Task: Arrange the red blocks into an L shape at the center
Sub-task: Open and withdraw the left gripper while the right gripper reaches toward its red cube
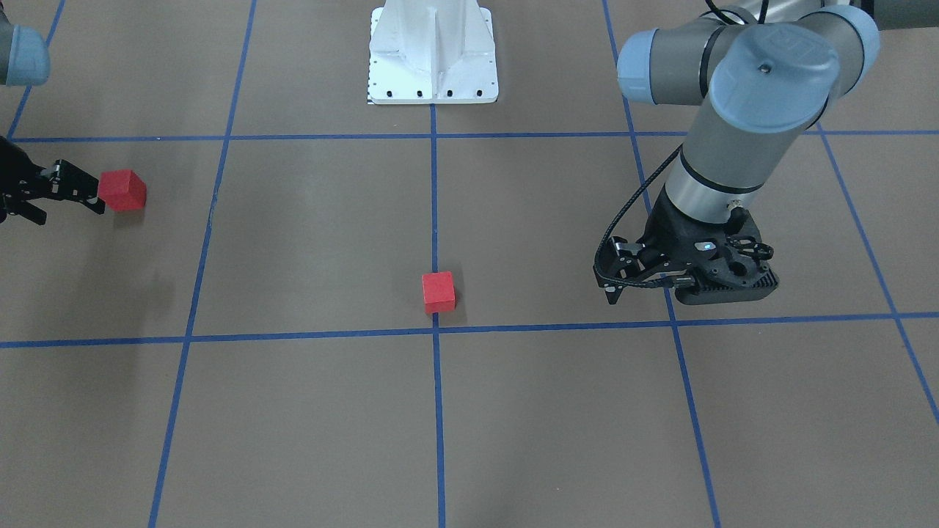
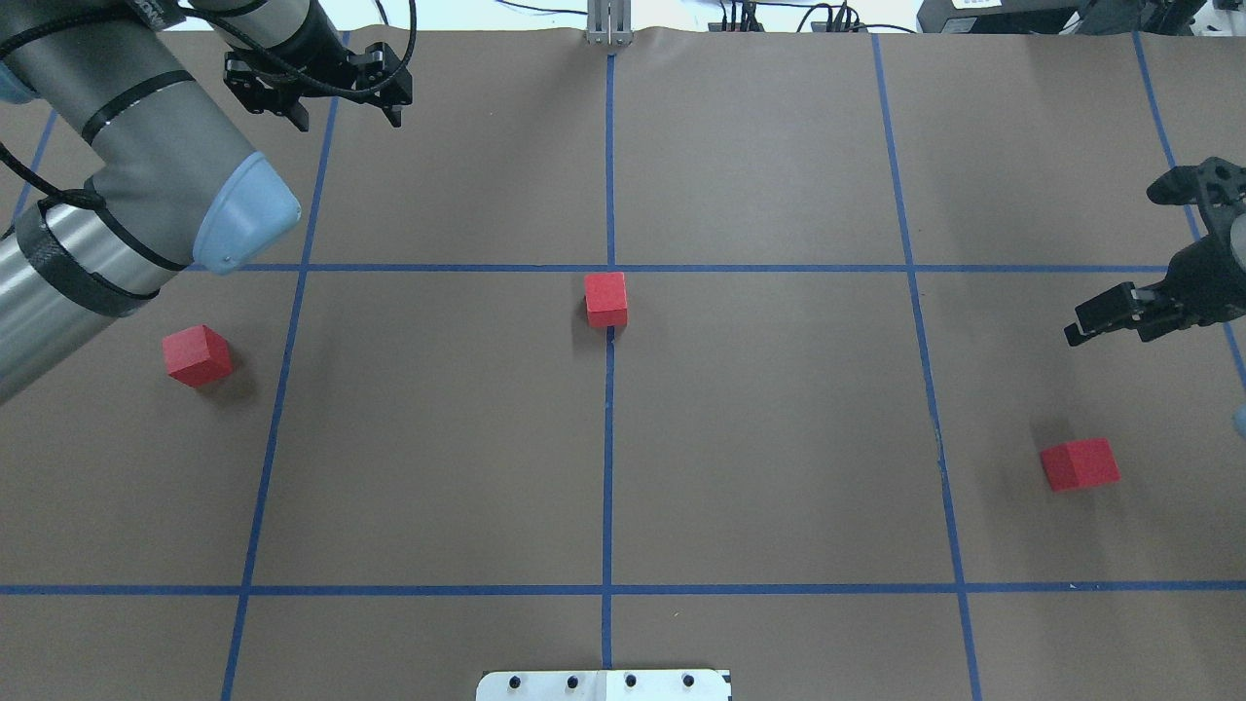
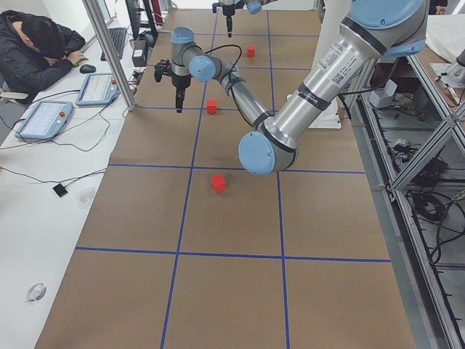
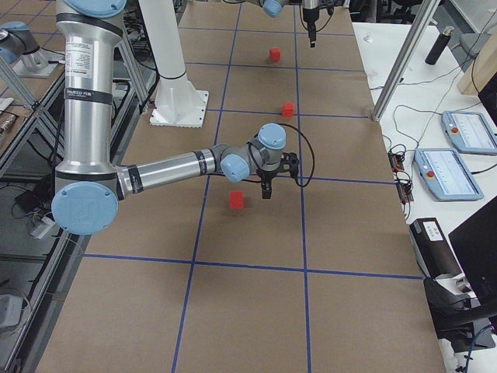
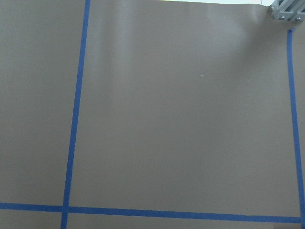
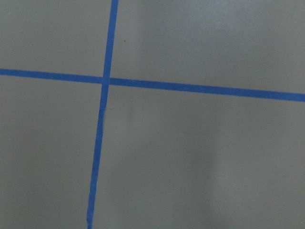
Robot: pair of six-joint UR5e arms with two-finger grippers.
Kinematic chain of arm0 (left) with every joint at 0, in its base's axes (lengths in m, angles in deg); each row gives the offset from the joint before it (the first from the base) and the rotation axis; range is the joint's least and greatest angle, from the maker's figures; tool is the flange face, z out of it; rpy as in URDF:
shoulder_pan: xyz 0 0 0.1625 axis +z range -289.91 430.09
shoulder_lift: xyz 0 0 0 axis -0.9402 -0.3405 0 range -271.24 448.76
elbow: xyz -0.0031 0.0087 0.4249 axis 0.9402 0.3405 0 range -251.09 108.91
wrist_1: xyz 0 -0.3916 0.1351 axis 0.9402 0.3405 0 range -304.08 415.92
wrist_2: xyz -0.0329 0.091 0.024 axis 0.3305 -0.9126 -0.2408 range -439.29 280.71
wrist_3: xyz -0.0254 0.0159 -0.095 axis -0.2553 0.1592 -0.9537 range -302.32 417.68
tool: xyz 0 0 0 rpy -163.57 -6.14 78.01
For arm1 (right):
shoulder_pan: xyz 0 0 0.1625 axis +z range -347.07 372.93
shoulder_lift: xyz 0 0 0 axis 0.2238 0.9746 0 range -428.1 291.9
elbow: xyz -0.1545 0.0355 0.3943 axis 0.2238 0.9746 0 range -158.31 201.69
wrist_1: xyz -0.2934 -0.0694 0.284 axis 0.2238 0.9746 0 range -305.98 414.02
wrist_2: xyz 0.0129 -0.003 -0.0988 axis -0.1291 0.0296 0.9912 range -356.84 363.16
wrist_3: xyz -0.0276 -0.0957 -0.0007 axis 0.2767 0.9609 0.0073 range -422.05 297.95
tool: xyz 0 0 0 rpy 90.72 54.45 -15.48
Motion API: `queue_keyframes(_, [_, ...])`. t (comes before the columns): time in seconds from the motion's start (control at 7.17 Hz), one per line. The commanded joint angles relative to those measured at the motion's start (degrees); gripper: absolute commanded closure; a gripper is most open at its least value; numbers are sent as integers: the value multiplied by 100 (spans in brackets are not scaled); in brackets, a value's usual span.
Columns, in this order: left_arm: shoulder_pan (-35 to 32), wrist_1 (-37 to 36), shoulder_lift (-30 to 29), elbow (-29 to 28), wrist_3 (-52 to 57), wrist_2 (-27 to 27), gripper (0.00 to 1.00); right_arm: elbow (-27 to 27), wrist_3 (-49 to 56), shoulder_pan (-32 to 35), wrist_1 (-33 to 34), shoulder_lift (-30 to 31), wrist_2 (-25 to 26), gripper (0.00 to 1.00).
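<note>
Red blocks (image 2: 605,299) well apart, brown floor (image 2: 769,438), blue tape grid (image 2: 608,467)

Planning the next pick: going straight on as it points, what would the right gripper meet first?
Probably the brown floor by a blue tape crossing: the wrist view of the right gripper shows no block; the nearest red block sits aside.

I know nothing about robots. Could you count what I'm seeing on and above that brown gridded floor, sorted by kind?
Red blocks: 3 (middle block, left-side block, right-side block)
Grippers: 2 (left gripper, right gripper), both open and empty
White robot base: 1
Total: 6
</note>
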Motion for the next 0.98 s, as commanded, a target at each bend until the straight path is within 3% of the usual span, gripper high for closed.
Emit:
queue_keyframes(0.0, [4,5,57,-8,-3,0,0,-29,-537,-641,-75,148,592,1])
queue_keyframes(0.84, [4,13,66,-52,6,-17,0,-29,-645,-1189,-67,368,596,1])
